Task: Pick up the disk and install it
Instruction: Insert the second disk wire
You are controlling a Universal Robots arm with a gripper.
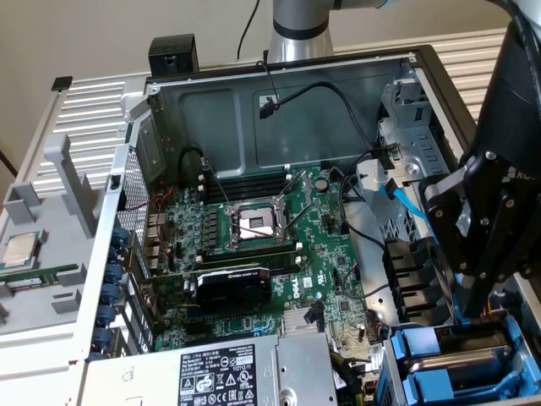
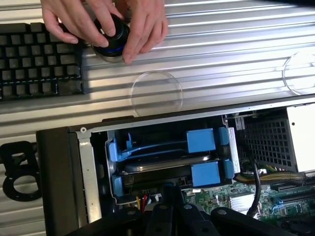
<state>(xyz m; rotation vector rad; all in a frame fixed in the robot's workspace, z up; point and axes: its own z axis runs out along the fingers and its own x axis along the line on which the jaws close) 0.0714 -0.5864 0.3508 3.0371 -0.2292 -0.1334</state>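
Beside the motherboard (image 1: 254,254), over the blue-framed disk (image 2: 167,164) – seated in its bay – the tool (image 2: 170,196) hangs shut, empty.

gripper (image 1: 470,298) fingertips hidden behind the blue bay frames (image 1: 439,359), can't see jaw gap there; arm cut off by exterior view's right edge. disk (image 2: 165,164) mostly buried in its carrier, only a grey edge visible. person's hands (image 2: 106,22) cropped at the wrists, knob (image 2: 112,39) half covered. keyboard (image 2: 37,61) cropped too
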